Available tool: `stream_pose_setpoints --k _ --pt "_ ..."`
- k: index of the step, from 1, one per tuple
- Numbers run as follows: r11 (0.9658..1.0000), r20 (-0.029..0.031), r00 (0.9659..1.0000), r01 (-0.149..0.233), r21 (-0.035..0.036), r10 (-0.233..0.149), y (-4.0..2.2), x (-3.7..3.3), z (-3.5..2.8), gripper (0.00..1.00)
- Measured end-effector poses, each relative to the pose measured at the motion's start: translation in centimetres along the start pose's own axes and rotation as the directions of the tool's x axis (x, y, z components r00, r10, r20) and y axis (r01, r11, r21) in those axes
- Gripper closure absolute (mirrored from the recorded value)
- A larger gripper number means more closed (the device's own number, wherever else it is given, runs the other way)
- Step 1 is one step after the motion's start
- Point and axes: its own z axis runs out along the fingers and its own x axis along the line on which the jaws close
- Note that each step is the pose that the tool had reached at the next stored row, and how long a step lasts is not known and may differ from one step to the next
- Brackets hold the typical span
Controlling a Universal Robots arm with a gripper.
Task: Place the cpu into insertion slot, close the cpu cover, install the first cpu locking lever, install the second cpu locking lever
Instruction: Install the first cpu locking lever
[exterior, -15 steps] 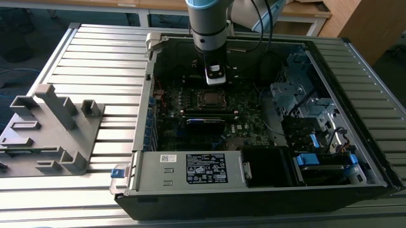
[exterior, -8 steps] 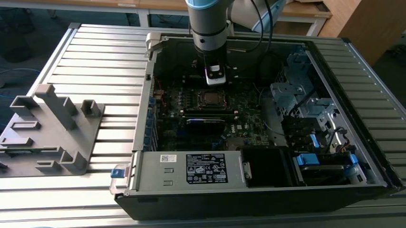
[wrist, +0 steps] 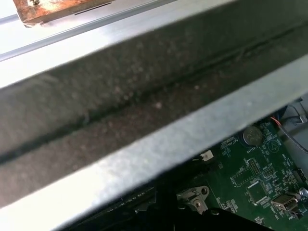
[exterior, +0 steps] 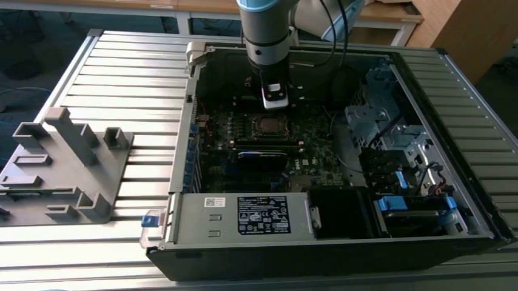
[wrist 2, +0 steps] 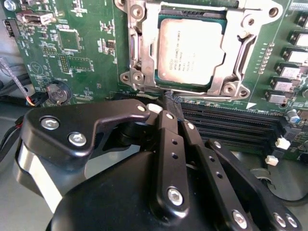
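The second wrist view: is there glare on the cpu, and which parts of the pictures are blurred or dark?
In the second wrist view, the cpu face is washed pale by glare, and the gripper close to the lens looks soft. In the first wrist view, a near metal case edge is blurred. In the exterior view, the case interior around the insertion slot lies in shadow.

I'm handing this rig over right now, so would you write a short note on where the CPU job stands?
Gripper: fingers together, holding nothing, just off the socket's edge beside the black card slots.
Cpu: seated in the insertion slot, metal face up.
Cpu cover: frame lies down around the chip, so it looks closed.
Locking levers: whether they are latched cannot be told; check them first.
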Motion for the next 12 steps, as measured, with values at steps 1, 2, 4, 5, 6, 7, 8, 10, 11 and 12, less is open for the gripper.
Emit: stream_pose_setpoints --k 1,2,4,5,6,7,8,10,11,12 --pt "1.0 0.0001 1.0 0.0 0.0002 0.0 0.0 0.0 0.0 0.89" --pt "1.0 0.0002 1.0 0.0 0.0003 0.0 0.0 0.0 0.0 0.89" --pt "1.0 0.0003 1.0 0.0 0.0005 0.0 -0.01 0.0 0.0 0.89" --pt "1.0 0.0003 1.0 0.0 0.0004 0.0 0.0 0.0 -0.01 0.89" --pt "1.0 0.0003 1.0 0.0 0.0003 0.0 0.01 -0.01 -0.07 0.89" --pt "1.0 0.0004 1.0 0.0 0.0002 0.0 0.03 -0.02 -0.14 0.89" --pt "1.0 0.0004 1.0 0.0 0.0004 0.0 0.04 -0.03 -0.22 0.89" --pt "1.0 0.0004 1.0 0.0 0.0004 0.0 0.06 -0.04 -0.32 0.89" --pt "1.0 0.0004 1.0 0.0 0.0003 0.0 0.07 -0.04 -0.32 0.89" --pt "1.0 0.0004 1.0 0.0 0.0001 0.0 0.07 -0.04 -0.32 0.89"
